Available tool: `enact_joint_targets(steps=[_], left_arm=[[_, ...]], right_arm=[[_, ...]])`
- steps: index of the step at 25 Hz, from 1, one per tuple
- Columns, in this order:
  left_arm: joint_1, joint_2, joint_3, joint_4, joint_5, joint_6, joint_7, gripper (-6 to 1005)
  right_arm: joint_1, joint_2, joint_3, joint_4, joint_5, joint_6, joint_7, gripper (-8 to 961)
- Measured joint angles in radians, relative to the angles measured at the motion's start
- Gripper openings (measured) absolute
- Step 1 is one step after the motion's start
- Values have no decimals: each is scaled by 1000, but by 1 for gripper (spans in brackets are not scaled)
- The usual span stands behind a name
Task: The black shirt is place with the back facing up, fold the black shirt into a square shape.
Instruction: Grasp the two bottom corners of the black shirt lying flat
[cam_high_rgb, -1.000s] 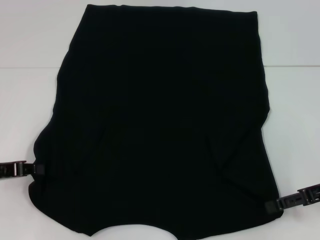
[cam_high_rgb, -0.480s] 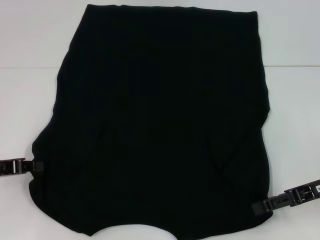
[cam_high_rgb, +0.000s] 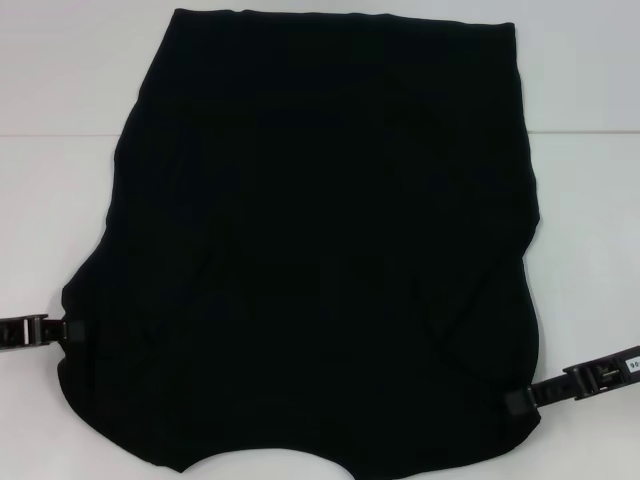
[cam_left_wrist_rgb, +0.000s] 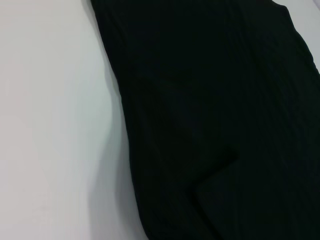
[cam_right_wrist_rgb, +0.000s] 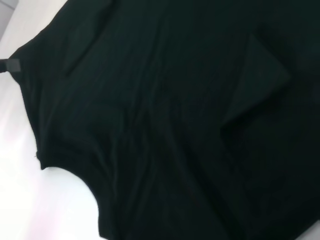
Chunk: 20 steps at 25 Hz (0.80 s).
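Black shirt (cam_high_rgb: 320, 240) (no print visible) on white table (cam_high_rgb: 60, 80).

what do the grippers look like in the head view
Both are black, slim and bar-shaped with blocky, segmented links. The left gripper shows a thin pale stripe across one link; the right gripper carries a small white label with dark print farther back. No cables show.
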Motion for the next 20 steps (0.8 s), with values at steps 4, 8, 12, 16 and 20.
enact_joint_targets(steps=[4,8,12,16,20], left_arm=[[0,0,-2,0,0,0,1,100],[-1,0,-2,0,0,-1,3,104],[-2,0,-2,-2,0,-8,3,108],[-2,2,-1,-20,0,-13,4,111],[-1,3,-5,-25,-2,-14,3,115]], right_arm=[[1,1,-9,-1,0,8,12,528],[1,3,-9,-1,-1,17,17,421],[-2,7,-9,1,-1,22,18,334],[-10,12,-9,3,-1,31,7,246],[-26,12,-6,7,-2,36,-13,91]])
